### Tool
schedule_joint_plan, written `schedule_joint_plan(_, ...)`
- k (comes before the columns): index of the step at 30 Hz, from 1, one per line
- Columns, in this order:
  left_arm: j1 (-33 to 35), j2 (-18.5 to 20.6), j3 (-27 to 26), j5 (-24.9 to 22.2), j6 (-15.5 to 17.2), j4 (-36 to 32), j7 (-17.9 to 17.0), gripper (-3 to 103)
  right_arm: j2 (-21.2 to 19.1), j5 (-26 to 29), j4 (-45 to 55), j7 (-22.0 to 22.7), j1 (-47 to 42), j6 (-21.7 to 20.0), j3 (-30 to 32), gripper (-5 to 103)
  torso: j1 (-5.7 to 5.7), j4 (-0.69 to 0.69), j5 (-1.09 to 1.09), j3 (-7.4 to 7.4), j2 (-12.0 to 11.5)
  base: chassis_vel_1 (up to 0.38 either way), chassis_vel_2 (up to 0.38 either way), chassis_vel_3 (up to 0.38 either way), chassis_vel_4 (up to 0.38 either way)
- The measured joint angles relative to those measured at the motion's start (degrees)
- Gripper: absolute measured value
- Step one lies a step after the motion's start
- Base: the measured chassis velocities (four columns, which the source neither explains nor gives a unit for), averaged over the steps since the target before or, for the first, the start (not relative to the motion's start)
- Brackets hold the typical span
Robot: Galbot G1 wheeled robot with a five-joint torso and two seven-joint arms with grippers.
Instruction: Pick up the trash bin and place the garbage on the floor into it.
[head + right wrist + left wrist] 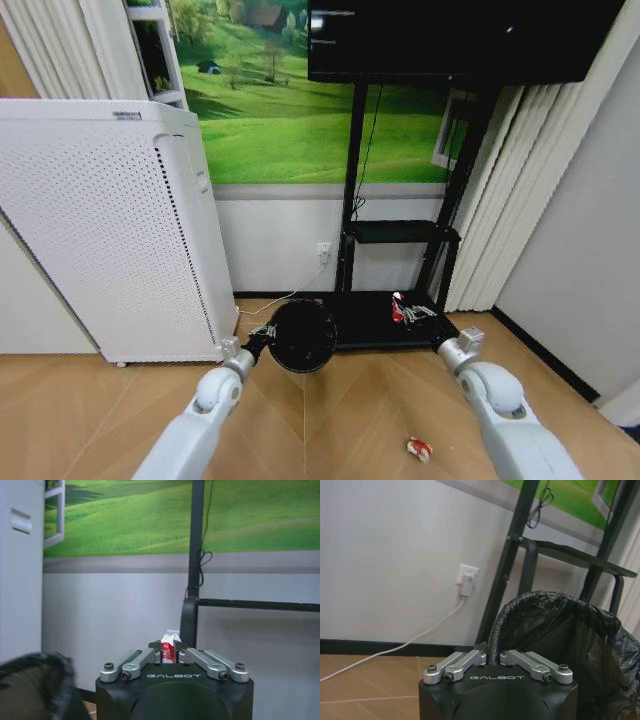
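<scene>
The left claw (pixel 491 661) grips the trash bin (pixel 301 335) by its rim; the right claw (pixel 169 656) pinches a red-and-white wrapper (pixel 168 648). Releasing off-centre could miss the bin.

Appeared to be a home-style living room: wooden chevron floor (pixel 330 400), white perforated air purifier (pixel 110 230) left of black TV stand (pixel 400 230), screen (pixel 460 40) mounted above, meadow mural (pixel 290 110) behind, pleated curtains (pixel 510 190) to its right.
</scene>
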Motion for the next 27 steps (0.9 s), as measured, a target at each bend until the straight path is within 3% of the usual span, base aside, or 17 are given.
schedule_joint_plan(7, -6.8, -3.1, 7.0, -0.5, 0.0, 4.2, -1.0, 6, 0.9, -0.7, 4.8, 0.4, -2.1, -0.7, -2.9, 11, 0.00, -0.01, 0.02, 0.00, 0.0, 0.000, 0.000, 0.000, 0.000)
schedule_joint_plan(17, -7.4, -6.3, 9.1, 0.4, -0.1, 6.1, -1.0, 6, 1.8, -3.3, 8.9, 0.2, -4.5, -1.0, -6.6, 11, 0.00, 0.00, 0.00, 0.00, 0.0, 0.000, 0.000, 0.000, 0.000)
schedule_joint_plan(22, -7.3, -7.4, 9.6, 0.7, -0.2, 5.7, -1.2, 6, 3.9, -8.2, 7.3, 4.4, -3.9, -0.9, -12.2, 8, 0.00, 0.00, 0.01, 0.00, 0.0, 0.000, 0.000, 0.000, 0.000)
schedule_joint_plan(27, -6.6, -7.6, 9.5, 1.4, -0.2, 5.3, -1.2, 6, 5.5, -9.5, 6.8, 6.6, -2.9, -2.0, -14.2, 24, 0.00, 0.01, 0.01, 0.00, 0.0, 0.000, 0.000, 0.000, 0.000)
